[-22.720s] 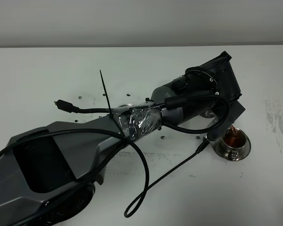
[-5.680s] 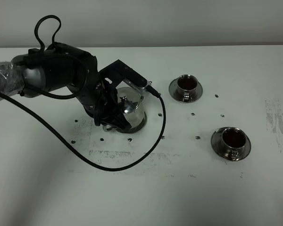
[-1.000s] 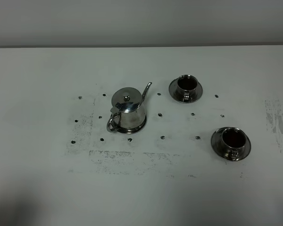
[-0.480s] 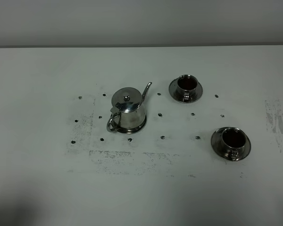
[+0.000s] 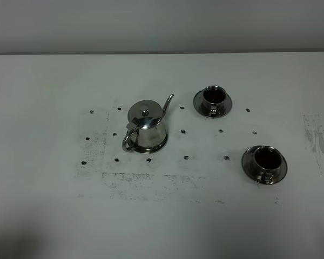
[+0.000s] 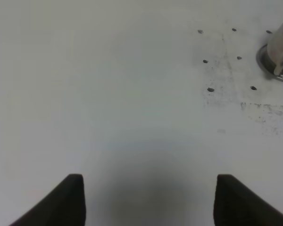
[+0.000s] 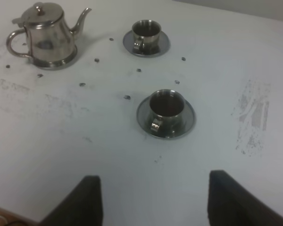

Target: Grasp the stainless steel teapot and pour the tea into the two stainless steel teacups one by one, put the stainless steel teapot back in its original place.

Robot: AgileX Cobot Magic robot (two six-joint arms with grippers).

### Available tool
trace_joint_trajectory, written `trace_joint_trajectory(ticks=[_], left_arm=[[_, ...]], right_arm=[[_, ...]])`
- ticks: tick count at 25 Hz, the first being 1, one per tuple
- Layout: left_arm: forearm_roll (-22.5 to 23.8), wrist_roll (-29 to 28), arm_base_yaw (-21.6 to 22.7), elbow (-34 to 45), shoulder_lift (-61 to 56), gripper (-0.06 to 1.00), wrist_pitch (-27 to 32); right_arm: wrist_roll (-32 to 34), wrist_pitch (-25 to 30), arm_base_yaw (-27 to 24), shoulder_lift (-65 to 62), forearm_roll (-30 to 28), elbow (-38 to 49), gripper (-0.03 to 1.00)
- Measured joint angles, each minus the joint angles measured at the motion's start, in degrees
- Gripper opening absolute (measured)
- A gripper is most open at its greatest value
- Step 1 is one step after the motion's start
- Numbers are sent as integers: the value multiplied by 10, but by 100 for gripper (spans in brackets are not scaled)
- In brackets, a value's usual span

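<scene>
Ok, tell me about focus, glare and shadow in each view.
Exterior high: sharp, soft even light, bright glints on the teapot. Left wrist: the dark fingers are blurred, with a faint shadow on the table between them. Right wrist: slightly soft overall; fingers blurred.

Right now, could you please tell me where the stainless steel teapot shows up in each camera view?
Exterior high: the stainless steel teapot stands left of centre on its saucer.
Left wrist: only its lower body shows, cut off at the picture's edge.
Right wrist: whole pot visible, spout toward the farther teacup.
Shared landmark: the dark dots on the table around the pot.
</scene>
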Motion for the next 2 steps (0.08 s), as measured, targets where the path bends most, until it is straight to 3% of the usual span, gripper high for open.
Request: trace_joint_trajectory(ticks=[2], left_arm=[[0, 0, 0, 0, 0, 56, 0]], right_arm=[[0, 0, 0, 0, 0, 0, 48]])
